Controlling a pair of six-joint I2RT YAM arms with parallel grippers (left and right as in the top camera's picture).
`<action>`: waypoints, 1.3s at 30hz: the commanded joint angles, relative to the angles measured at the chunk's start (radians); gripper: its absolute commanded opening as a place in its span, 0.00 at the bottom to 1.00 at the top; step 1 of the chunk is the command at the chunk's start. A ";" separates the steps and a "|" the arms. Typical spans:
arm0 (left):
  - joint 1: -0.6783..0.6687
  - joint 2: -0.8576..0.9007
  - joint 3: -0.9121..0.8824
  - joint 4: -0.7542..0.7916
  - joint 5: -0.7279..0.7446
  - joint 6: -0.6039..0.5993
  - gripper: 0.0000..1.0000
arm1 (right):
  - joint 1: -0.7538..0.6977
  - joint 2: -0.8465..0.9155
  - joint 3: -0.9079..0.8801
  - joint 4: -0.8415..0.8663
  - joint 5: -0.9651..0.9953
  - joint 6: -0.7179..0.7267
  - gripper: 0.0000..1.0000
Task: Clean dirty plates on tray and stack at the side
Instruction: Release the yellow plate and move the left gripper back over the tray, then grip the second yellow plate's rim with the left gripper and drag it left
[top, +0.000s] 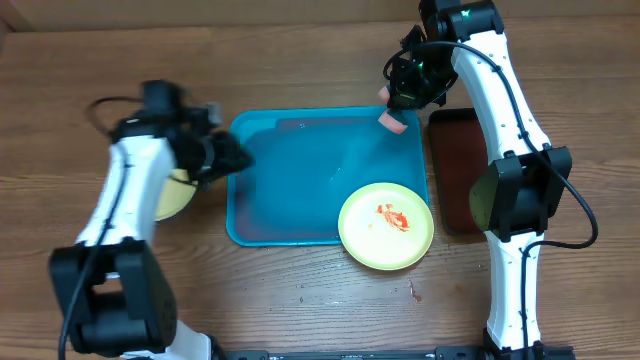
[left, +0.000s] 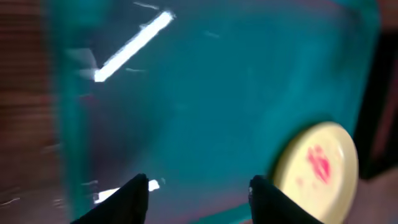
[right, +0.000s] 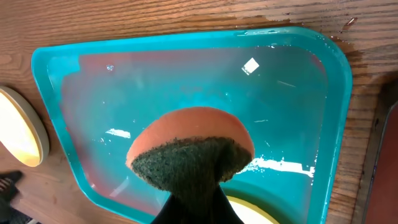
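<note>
The turquoise tray (top: 290, 180) lies mid-table with a film of water in it. A yellow-green plate (top: 386, 226) smeared with red sauce rests on its front right corner. Another pale plate (top: 168, 196) sits on the wood left of the tray, partly hidden by my left arm. My left gripper (top: 236, 158) hovers at the tray's left rim. In the left wrist view its fingers (left: 134, 199) are open over the tray (left: 211, 93) with nothing between them. My right gripper (top: 403, 92) is shut on an orange sponge (right: 193, 146) with a dark green scouring face, above the tray's far right corner.
A dark brown-red tray (top: 456, 170) lies right of the turquoise one, beside my right arm. A small red smear (top: 413, 292) marks the wood in front of the dirty plate. The pale plate (right: 22, 134) left of the tray also shows in the right wrist view.
</note>
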 joint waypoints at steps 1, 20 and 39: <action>-0.139 0.010 0.018 0.026 0.063 -0.100 0.59 | -0.002 -0.035 0.024 0.002 -0.009 -0.005 0.04; -0.533 0.233 0.018 0.127 -0.097 -0.431 0.47 | -0.002 -0.035 0.024 -0.003 -0.009 -0.005 0.04; -0.534 0.234 0.018 0.129 -0.098 -0.430 0.04 | -0.002 -0.035 0.024 -0.008 -0.009 -0.005 0.04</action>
